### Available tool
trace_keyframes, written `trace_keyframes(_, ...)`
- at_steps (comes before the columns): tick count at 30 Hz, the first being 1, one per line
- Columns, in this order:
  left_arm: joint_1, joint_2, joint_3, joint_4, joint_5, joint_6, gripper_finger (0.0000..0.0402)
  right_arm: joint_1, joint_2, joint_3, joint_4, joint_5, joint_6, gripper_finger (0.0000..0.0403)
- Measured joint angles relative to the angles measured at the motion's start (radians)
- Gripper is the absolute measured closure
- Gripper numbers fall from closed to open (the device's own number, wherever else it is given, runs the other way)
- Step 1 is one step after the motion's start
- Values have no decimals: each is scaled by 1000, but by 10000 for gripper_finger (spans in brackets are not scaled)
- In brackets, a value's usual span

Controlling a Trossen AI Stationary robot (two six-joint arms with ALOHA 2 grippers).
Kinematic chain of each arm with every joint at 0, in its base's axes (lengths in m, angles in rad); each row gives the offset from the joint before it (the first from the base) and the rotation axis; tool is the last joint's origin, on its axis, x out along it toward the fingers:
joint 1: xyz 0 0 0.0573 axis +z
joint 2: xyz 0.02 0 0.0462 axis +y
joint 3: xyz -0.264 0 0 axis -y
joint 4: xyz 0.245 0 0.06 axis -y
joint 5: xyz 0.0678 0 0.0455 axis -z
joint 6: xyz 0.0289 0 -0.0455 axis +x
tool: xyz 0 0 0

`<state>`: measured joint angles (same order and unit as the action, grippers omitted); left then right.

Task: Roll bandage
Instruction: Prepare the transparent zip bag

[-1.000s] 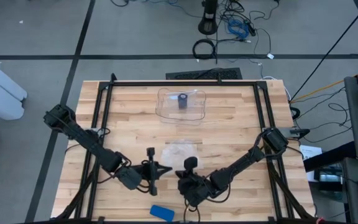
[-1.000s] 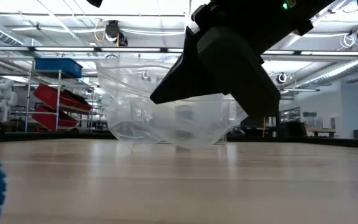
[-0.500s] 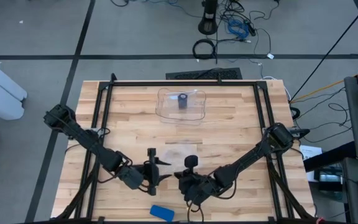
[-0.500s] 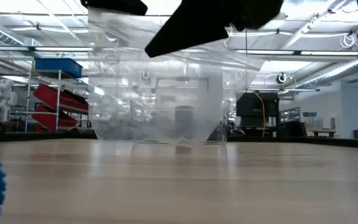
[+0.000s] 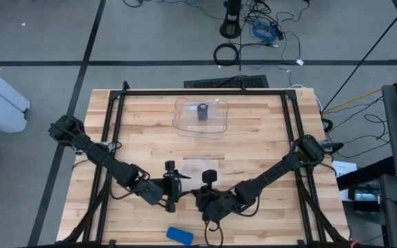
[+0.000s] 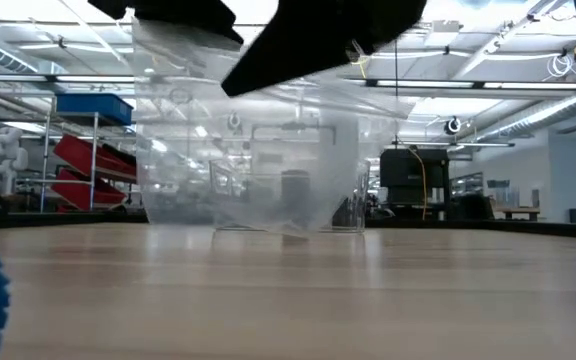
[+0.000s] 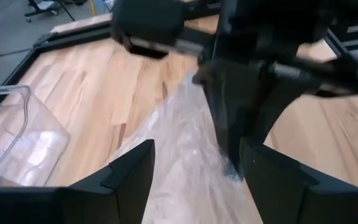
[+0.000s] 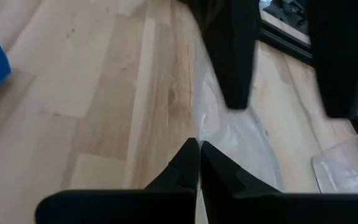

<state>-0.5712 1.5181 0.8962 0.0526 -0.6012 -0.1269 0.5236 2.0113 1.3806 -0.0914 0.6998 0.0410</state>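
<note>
My right gripper (image 8: 197, 149) is the one doing the holding: its fingers are pressed together on the edge of a clear plastic bag (image 6: 248, 150), which hangs lifted off the wooden table (image 5: 253, 145) near the front edge. In the right wrist view the thin film runs straight out from between my fingertips, so I judge the pinch is there to keep the bag's mouth up.

My left gripper (image 7: 194, 168) sits just beside it, jaws standing apart, the bag film lying between and beyond them without being clamped. In the overhead view the two grippers are nearly nose to nose, left gripper (image 5: 171, 187) and right gripper (image 5: 209, 196), which reads to me as a hand-over or a regrip on the bag's rim; I'm guessing the left wants a fresh bite opposite the right so the opening can be spread.

Moving outward: the blue bandage roll (image 5: 180, 235) lies on the table at the very front edge, close to both grippers but touched by neither; its fuzzy blue edge shows in the low view too. So the task's own item is not yet in hand.

Farther back, a clear plastic tray (image 5: 201, 116) holds a small dark cylinder (image 5: 202, 111), well apart from the action.

I can read no writing or labels on anything.
</note>
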Motion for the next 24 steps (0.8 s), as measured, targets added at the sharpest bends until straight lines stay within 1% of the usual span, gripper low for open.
trace_keyframes(8, 2, 0, 0, -42, 21, -18, 160, -1, 0, 52, -15, -4, 15, 403)
trace_keyframes(11, 11, 0, 0, -45, -14, -24, 161, 0, 0, 52, -19, -28, 18, 403)
trace_keyframes(13, 18, 0, 0, -47, -37, -25, 172, 1, 0, 52, -23, -28, 18, 403)
trace_keyframes(16, 26, 0, 0, -58, -45, -25, 210, 5, 0, 52, -42, -27, 2, 403)
trace_keyframes(24, 29, 0, 0, -112, -13, -25, 353, 11, 0, 52, -48, -22, -33, 403)
